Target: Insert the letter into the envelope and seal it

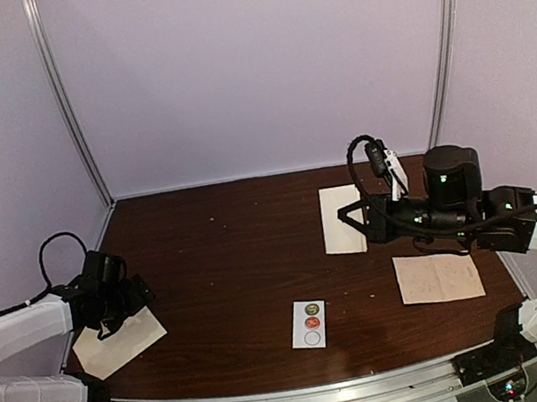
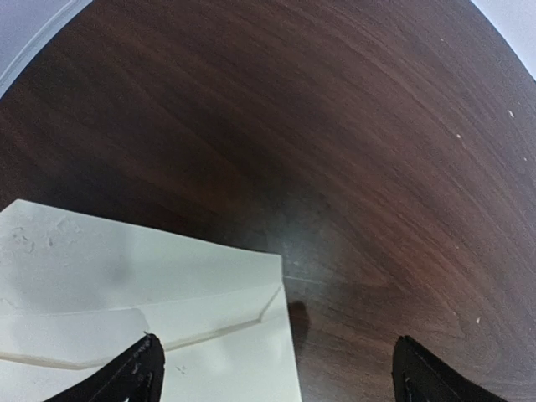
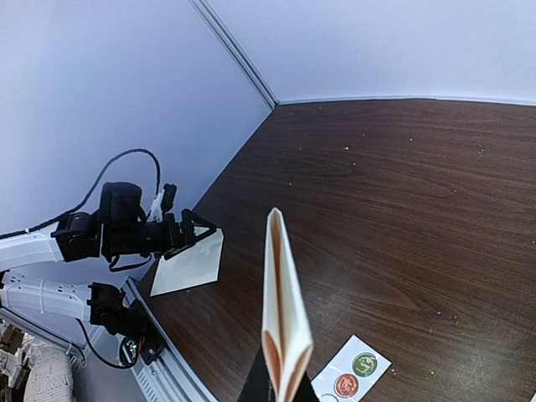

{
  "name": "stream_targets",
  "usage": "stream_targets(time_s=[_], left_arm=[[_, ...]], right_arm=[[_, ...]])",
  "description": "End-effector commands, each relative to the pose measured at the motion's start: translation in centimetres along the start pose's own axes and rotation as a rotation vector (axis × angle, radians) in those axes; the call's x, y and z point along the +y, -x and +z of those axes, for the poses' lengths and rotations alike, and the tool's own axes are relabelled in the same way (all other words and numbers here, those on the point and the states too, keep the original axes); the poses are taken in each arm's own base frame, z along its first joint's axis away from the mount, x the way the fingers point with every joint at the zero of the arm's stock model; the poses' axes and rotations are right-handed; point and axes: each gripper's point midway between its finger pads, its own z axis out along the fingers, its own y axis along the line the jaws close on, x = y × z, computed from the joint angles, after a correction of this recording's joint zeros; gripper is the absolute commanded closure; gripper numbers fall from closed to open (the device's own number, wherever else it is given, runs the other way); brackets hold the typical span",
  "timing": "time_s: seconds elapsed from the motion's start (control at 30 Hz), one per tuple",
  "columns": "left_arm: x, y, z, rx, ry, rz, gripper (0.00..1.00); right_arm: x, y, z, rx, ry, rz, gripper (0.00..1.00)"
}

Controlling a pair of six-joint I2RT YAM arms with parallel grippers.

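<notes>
At the lower left of the overhead view, the envelope (image 1: 118, 343) lies loose under the spread left pincer (image 2: 276, 356), so the letter (image 3: 280, 301) pinched by the right pincer (image 3: 270, 389) may just shove it away.

Left hand (image 2: 276, 356) hangs low, its fingers (image 2: 134, 375) spread wide, while the raised right hand (image 3: 272, 387) is clamped tight

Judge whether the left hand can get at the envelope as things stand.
Probably yes: the left hand hangs open right over the envelope, and nothing lies between them.
</notes>
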Motion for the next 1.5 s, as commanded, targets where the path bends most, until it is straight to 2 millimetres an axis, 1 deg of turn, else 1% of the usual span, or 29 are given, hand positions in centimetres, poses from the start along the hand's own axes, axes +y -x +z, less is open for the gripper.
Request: stream_targets(time_s=[0.0, 0.13, 0.23, 0.33, 0.53, 0.63, 0.67, 0.77, 0.9, 1.0, 1.17, 1.3, 1.37, 1.4, 1.43, 1.47], left_arm=[[0.4, 1.2, 1.1, -0.046, -0.044, -0.05, 0.04], [1.3, 1.8, 1.7, -0.071, -0.007, -0.028, 0.04], [1.5, 2.4, 2.1, -0.088, 0.002, -0.023, 0.04], [1.8, 2.6, 2.6, -0.093, 0.019, -0.01, 0.04], [1.9, 1.8, 4.1, -0.06, 0.028, 0.017, 0.04], [1.5, 1.5, 4.6, -0.047, 0.006, 0.028, 0.04], [1.0, 1.6, 4.7, -0.054, -0.021, 0.027, 0.04], [-0.3, 1.1, 5.1, -0.035, -0.095, 0.039, 0.06], [-1.6, -0.3, 5.4, 0.005, -0.178, 0.064, 0.08], [-3.9, -1.5, 5.0, 0.019, -0.264, 0.121, 0.08], [-7.8, -5.7, 4.8, 0.113, -0.361, 0.25, 0.08], [-10.8, -9.4, 4.3, 0.177, -0.438, 0.3, 0.08], [-12.6, -11.1, 3.7, 0.2, -0.486, 0.328, 0.08], [-13.8, -12.3, 3.3, 0.217, -0.514, 0.355, 0.08], [-15.2, -12.9, 2.8, 0.223, -0.549, 0.373, 0.08], [-16.2, -13.6, 2.5, 0.231, -0.567, 0.391, 0.08]], right_arm=[[0.3, -0.2, 0.6, 0.003, 0.023, 0.025, 1.0], [0.3, -0.5, 1.0, 0.018, 0.03, 0.036, 1.0], [0.3, -0.7, 1.3, 0.027, 0.03, 0.04, 1.0], [0.4, -0.8, 1.5, 0.03, 0.032, 0.044, 1.0], [0.5, -0.7, 1.7, 0.031, 0.03, 0.053, 1.0], [0.5, -0.5, 1.8, 0.031, 0.029, 0.053, 1.0], [0.5, -0.5, 1.8, 0.031, 0.028, 0.053, 1.0], [0.5, -0.5, 2.0, 0.031, 0.028, 0.053, 1.0], [0.7, -0.6, 2.4, 0.037, 0.031, 0.054, 1.0], [0.7, -0.6, 2.5, 0.039, 0.032, 0.053, 1.0], [0.9, -0.5, 2.7, 0.041, 0.037, 0.055, 1.0], [0.9, -0.5, 2.5, 0.037, 0.037, 0.059, 1.0], [0.8, -0.4, 2.4, 0.035, 0.033, 0.061, 1.0], [0.7, -0.4, 2.3, 0.033, 0.031, 0.062, 1.0], [0.7, -0.3, 2.2, 0.031, 0.03, 0.063, 1.0], [0.7, -0.3, 2.1, 0.03, 0.029, 0.063, 1.0]])
